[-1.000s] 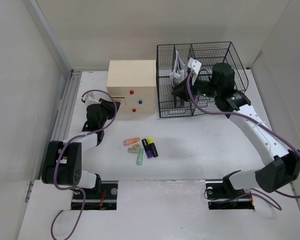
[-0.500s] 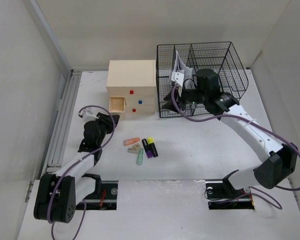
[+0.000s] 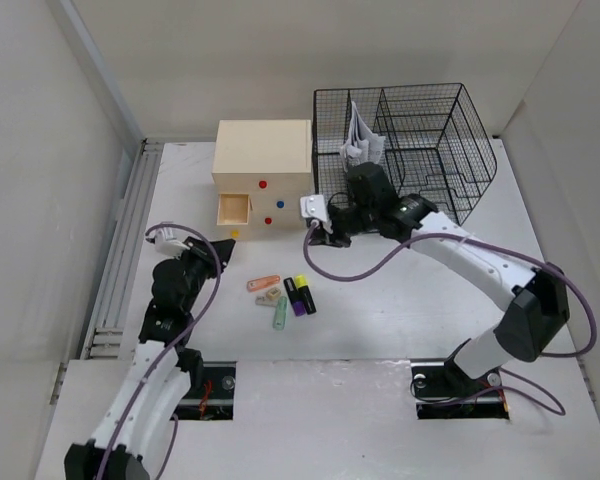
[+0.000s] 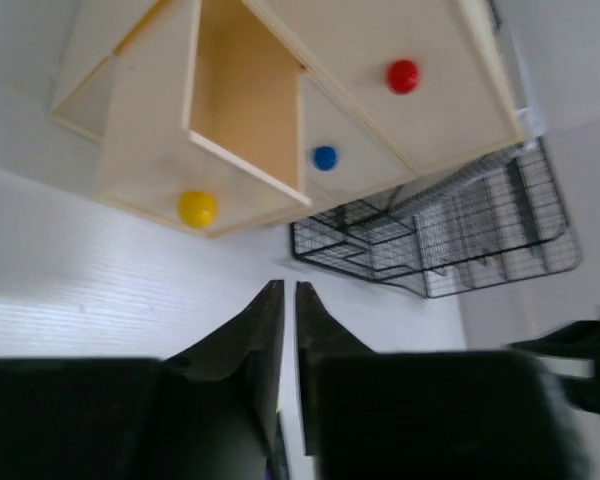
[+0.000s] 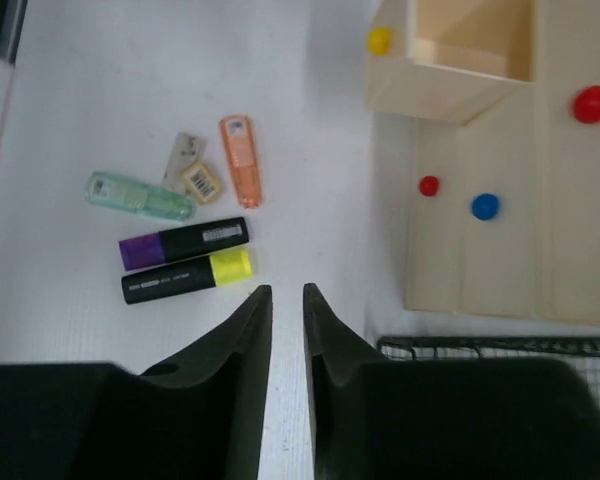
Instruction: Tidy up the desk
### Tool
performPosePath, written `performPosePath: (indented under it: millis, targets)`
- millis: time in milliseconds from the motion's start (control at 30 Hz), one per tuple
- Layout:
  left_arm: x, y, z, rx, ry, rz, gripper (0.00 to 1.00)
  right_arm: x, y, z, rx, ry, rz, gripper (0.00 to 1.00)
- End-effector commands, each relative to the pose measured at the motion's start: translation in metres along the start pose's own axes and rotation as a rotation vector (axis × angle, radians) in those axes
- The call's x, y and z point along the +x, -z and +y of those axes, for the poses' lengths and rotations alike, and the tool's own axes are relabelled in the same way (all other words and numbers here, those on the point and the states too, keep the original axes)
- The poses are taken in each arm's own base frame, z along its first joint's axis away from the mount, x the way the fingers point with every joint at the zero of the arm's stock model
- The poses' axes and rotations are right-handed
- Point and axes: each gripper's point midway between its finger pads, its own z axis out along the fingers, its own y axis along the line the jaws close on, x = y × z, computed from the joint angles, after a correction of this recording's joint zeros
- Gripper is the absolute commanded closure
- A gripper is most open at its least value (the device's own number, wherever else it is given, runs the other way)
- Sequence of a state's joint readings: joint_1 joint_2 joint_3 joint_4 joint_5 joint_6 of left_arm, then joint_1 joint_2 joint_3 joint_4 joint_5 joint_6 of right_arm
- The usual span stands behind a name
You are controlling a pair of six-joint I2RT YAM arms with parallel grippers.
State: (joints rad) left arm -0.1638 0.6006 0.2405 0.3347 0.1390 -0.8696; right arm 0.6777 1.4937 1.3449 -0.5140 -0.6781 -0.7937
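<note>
Desk: 4 markers, 1 drawer box, 1 wire rack.
Drawers: 1 pulled out, yellow knob.
L gripper: jaws nearly closed, holding nothing.
R gripper: narrow gap, holding nothing.

Lab test cell; white walls, bolted arms

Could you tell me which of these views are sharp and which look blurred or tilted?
Top external: evenly lit and sharp, soft shadows under the markers. Left wrist: tilted, slightly blurred, the drawer box skewed, its gripper fingers dark. Right wrist: crisp on the markers; near fingers soft.
</note>
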Motion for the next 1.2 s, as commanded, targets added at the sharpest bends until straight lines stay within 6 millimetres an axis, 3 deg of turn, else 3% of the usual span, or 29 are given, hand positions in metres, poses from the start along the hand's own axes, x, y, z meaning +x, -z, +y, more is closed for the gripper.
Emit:
performPosePath:
  millis: [0, 33, 67, 100, 133, 167, 267, 300, 333, 367, 400, 500, 567, 833, 1167]
  targets:
    - [-0.02, 0.025, -0.036, 0.066, -0.059, -0.033, 1.0, 0.015, -0.031, 0.027, -0.117, 0.107, 0.062, 0.79]
    - [-0.025, 0.032, -0.043, 0.078, -0.074, -0.043, 1.0, 0.022, -0.039, 0.037, -0.159, 0.102, 0.081, 0.81]
    - [-0.042, 0.041, -0.063, 0.11, -0.093, -0.085, 1.0, 0.019, -0.045, 0.039, -0.174, 0.127, 0.087, 0.81]
    - [-0.048, 0.05, -0.067, 0.102, -0.108, -0.099, 1.0, 0.032, -0.058, 0.048, -0.213, 0.108, 0.119, 0.81]
    - [-0.053, 0.055, -0.074, 0.105, -0.146, -0.106, 1.0, 0.027, -0.068, 0.056, -0.239, 0.126, 0.122, 0.81]
    - [-0.07, 0.068, -0.097, 0.149, -0.179, -0.147, 0.98, 0.031, -0.075, 0.063, -0.258, 0.127, 0.137, 0.79]
    - [-0.085, 0.077, -0.107, 0.127, -0.326, -0.162, 0.75, 0.035, -0.099, 0.078, -0.307, 0.145, 0.166, 0.72]
    - [-0.091, 0.083, -0.119, 0.154, -0.38, -0.168, 0.66, 0.032, -0.104, 0.076, -0.302, 0.146, 0.171, 0.72]
    - [-0.088, 0.081, -0.118, 0.154, -0.432, -0.142, 0.55, 0.038, -0.114, 0.081, -0.322, 0.126, 0.187, 0.68]
    - [-0.087, 0.08, -0.117, 0.15, -0.478, -0.13, 0.35, 0.042, -0.12, 0.081, -0.317, 0.122, 0.21, 0.68]
    - [-0.089, 0.079, -0.117, 0.151, -0.564, -0.13, 0.3, 0.04, -0.124, 0.078, -0.317, 0.112, 0.213, 0.67]
    - [-0.078, 0.072, -0.105, 0.124, -0.57, -0.096, 0.26, 0.052, -0.138, 0.09, -0.362, 0.1, 0.241, 0.65]
    - [-0.069, 0.065, -0.096, 0.12, -0.561, -0.075, 0.22, 0.051, -0.143, 0.085, -0.351, 0.095, 0.246, 0.64]
    - [-0.08, 0.077, -0.105, 0.138, -0.571, -0.137, 0.2, 0.067, -0.172, 0.095, -0.396, 0.056, 0.295, 0.63]
    - [-0.095, 0.096, -0.108, 0.134, -0.554, -0.239, 0.16, 0.085, -0.185, 0.101, -0.428, 0.019, 0.338, 0.62]
